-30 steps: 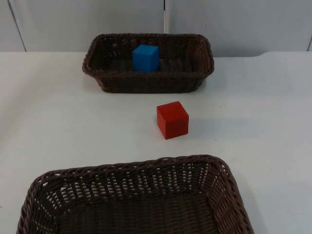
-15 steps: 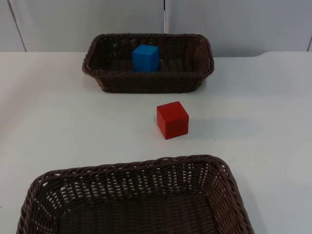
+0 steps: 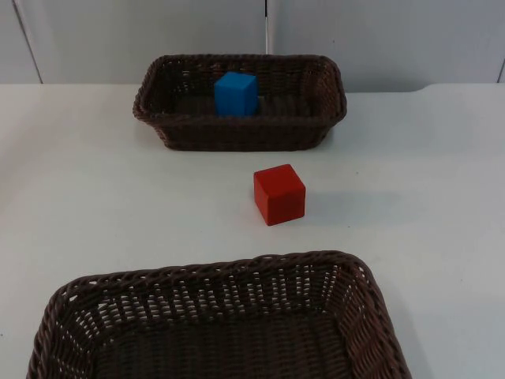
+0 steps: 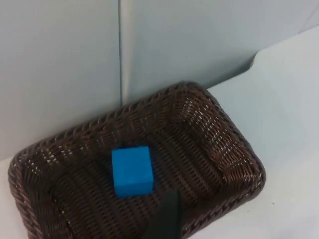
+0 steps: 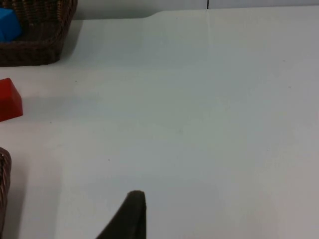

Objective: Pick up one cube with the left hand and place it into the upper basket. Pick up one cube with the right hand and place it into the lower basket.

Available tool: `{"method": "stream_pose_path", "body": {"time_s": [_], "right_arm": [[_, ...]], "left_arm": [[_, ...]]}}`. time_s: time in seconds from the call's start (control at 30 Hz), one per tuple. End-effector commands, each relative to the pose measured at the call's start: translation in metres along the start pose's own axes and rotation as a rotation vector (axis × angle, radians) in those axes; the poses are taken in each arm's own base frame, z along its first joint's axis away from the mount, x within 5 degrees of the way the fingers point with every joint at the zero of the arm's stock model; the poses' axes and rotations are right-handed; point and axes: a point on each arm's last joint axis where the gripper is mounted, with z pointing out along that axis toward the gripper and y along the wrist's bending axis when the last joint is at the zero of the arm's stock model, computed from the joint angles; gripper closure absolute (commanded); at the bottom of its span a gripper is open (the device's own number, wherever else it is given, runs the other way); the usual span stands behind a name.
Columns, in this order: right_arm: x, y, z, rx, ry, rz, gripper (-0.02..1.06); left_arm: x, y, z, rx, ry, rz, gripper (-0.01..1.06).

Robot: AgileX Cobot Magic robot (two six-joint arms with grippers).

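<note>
The white table top [image 3: 118, 197] is bounded at the far side by the grey partition wall [image 3: 142, 31]. The lower basket, a large dark brown woven wicker basket [image 3: 221, 272], is seen at the near edge of the table in the top view, with nothing lying in the visible part of its interior. The upper basket, a smaller dark brown woven wicker basket [image 3: 237, 134], stands against the wall. Inside it, left of its middle, a blue cube [image 3: 236, 93] is resting on the woven floor. A red cube [image 3: 278, 193] is standing on the bare table between the two baskets, apart from both and slightly right of centre.

The left gripper is held short of the upper basket, pointing towards it, as judged from the left wrist view, where one black fingertip [image 4: 167, 216] is seen over the basket's near wall, just beside the blue cube. The right gripper is held over bare table to the right of the red cube; one black fingertip [image 5: 130, 214] is visible. With only one finger seen per gripper, their opening probably cannot be judged; nothing is seen in their hold.
</note>
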Motion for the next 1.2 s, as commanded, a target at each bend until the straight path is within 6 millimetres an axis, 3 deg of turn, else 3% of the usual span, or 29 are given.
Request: {"method": "stream_pose_path", "body": {"time_s": [0.0,0.2,0.33,0.53,1.0,1.17], "right_arm": [[0.000,0.000,0.000,0.005,-0.006,-0.010,-0.01],[0.000,0.000,0.000,0.005,-0.006,-0.010,-0.01],[0.000,0.000,0.000,0.005,-0.006,-0.010,-0.01],[0.000,0.000,0.000,0.005,-0.006,-0.010,-0.01],[0.000,0.000,0.000,0.005,-0.006,-0.010,-0.01],[0.000,0.000,0.000,0.005,-0.006,-0.010,-0.01]], "left_arm": [[0.004,-0.004,-0.009,-0.006,0.005,0.014,0.27],[0.026,-0.003,-0.013,-0.043,-0.036,-0.016,0.27],[0.059,-0.003,-0.027,-0.102,-0.098,-0.042,0.27],[0.088,-0.008,-0.046,-0.127,-0.113,-0.056,0.27],[0.114,-0.024,-0.092,-0.118,-0.139,-0.068,0.27],[0.134,-0.032,-0.122,-0.135,-0.202,-0.061,0.27]]}}
